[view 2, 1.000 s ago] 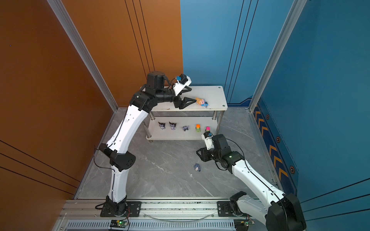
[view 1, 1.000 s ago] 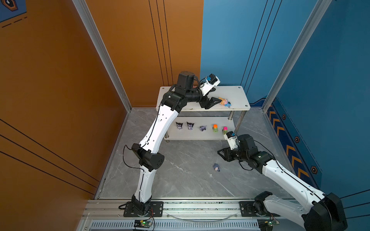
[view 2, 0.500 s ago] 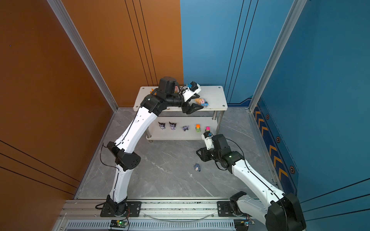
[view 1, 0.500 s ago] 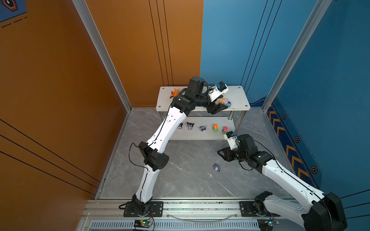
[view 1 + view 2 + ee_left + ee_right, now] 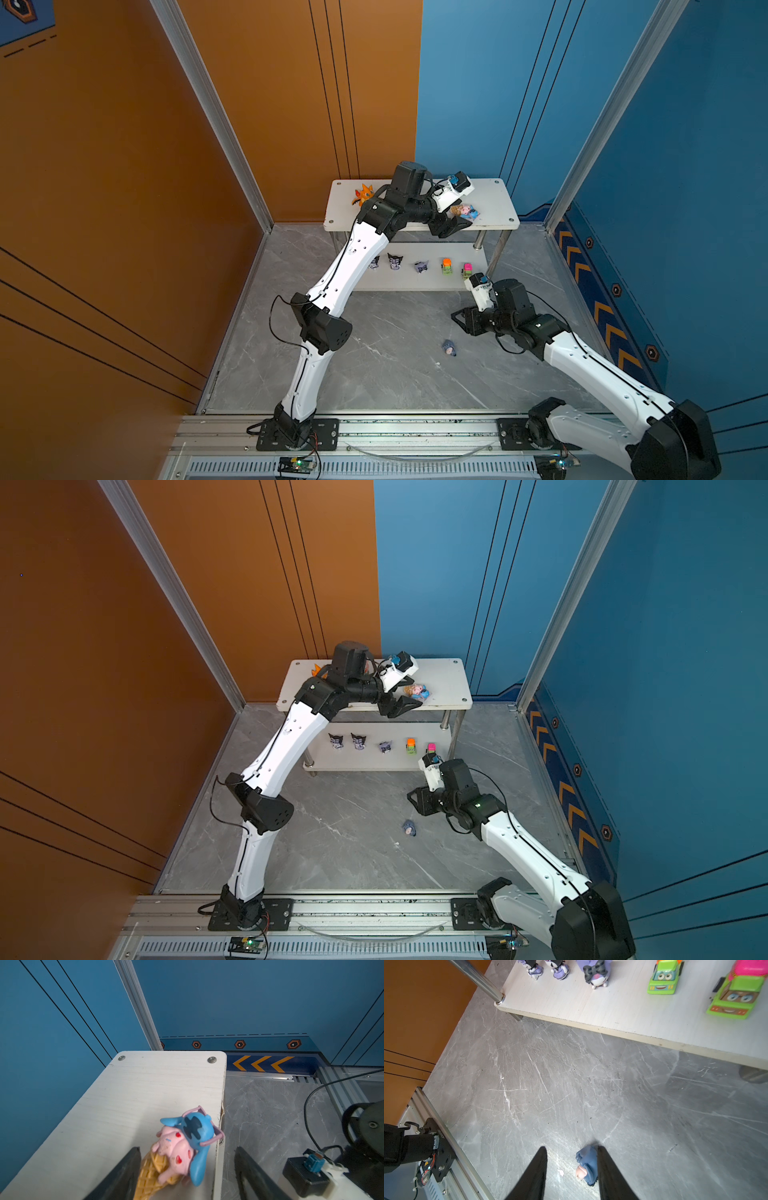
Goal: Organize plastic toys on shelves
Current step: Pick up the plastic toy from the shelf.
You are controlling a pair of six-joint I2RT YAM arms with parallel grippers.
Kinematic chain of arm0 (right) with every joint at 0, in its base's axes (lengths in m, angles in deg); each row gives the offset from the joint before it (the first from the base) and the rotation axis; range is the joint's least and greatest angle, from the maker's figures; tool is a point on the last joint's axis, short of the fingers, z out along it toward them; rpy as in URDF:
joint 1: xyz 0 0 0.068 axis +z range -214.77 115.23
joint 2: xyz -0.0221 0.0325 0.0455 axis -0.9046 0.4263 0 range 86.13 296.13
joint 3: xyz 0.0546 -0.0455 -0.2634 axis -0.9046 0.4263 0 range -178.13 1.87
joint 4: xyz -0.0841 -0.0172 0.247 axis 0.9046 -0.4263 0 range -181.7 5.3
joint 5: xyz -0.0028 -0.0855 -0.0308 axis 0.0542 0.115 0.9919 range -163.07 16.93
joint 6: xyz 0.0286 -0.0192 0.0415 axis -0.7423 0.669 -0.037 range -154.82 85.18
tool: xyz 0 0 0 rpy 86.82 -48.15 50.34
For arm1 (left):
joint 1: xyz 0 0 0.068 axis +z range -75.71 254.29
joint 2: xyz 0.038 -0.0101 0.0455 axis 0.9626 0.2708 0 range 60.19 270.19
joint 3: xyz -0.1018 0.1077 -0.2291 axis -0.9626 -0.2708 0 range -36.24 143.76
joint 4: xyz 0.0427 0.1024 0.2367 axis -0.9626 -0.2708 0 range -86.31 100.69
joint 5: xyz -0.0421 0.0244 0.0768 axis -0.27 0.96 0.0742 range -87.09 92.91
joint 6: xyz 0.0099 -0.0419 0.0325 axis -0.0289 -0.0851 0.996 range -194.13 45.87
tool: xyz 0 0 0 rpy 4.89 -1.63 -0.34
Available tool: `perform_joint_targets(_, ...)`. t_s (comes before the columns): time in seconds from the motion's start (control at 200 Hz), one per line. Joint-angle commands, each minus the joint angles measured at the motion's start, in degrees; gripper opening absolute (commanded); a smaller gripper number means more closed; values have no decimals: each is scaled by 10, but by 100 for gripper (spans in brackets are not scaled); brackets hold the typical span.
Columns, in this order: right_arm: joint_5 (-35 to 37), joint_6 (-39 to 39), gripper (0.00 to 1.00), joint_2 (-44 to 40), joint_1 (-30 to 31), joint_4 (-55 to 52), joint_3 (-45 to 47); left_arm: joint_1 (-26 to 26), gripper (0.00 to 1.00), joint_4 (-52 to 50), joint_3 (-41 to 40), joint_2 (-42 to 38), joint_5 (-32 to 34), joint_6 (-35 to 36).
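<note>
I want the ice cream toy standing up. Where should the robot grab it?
Grab the ice cream toy by its waffle cone near the wide rim, one finger each side. It lies on its side by the shelf edge, cone tip toward the open left gripper, so probably come in from the tip end. Its ears stick out unevenly.

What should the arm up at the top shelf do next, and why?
Probably close the left end effector on the cone toy. The toy lies on its side right at the edge of the top shelf, between the open jaws, and likely needs standing up further in.
</note>
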Motion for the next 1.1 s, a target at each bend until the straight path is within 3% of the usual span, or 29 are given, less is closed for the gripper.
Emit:
perform_joint_targets(0.0, -3, -5, 41, -7, -3, -5, -8, -9, 77, -8, 27, 13, 23, 12)
perform_joint_targets(0.28, -4, -6, 41, -5, -3, -2, -7, -38, 83, -8, 29, 21, 86, 46)
perform_joint_targets(0.576, -2, -7, 41, -11, -3, -4, -2, -45, 75, -8, 54, 35, 133, 46)
perform_joint_targets(1.091, -3, -11, 41, -13, -3, 1, 4, -36, 64, 4, 41, 28, 107, 20)
